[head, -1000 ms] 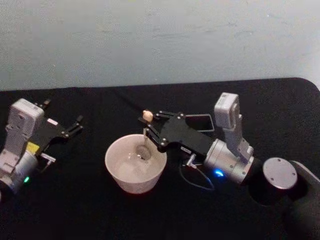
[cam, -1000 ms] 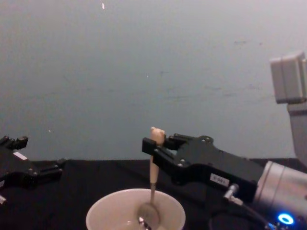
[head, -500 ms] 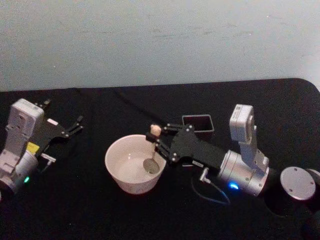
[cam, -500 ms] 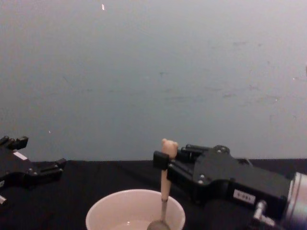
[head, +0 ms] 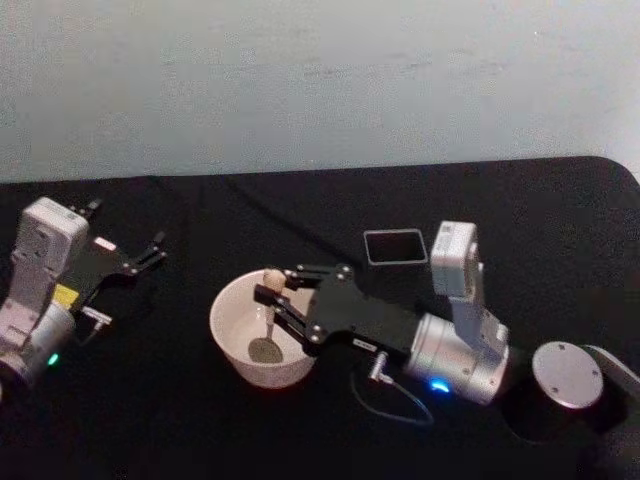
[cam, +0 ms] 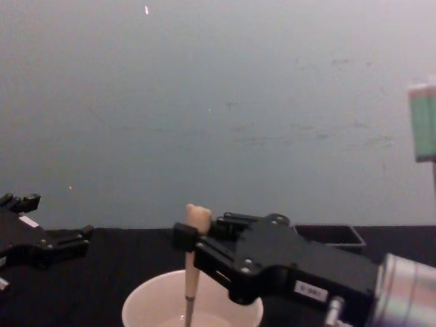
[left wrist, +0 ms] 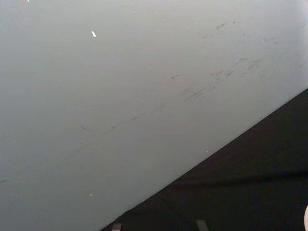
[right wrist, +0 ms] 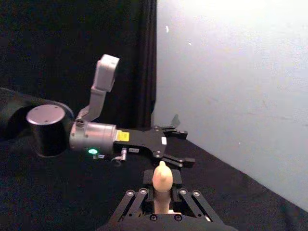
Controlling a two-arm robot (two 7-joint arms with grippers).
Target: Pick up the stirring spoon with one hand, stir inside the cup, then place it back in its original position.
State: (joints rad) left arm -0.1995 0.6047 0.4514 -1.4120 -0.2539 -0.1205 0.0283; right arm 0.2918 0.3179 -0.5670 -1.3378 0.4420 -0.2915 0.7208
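Stirring, we judge: our right claw point(head: 271, 292) clamps the spoon point(head: 264, 348), its bowl down in the cup point(head: 222, 312). Next we lift clear and drop it upright into the holder point(head: 394, 246). Our left claw point(head: 150, 252) sits parted, far left.

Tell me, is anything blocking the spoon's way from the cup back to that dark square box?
Nothing visible does. The right gripper holds the stirring spoon in the cup; the dark holder stands open-topped just beyond, toward the robot's right. The left gripper sits parked far left.
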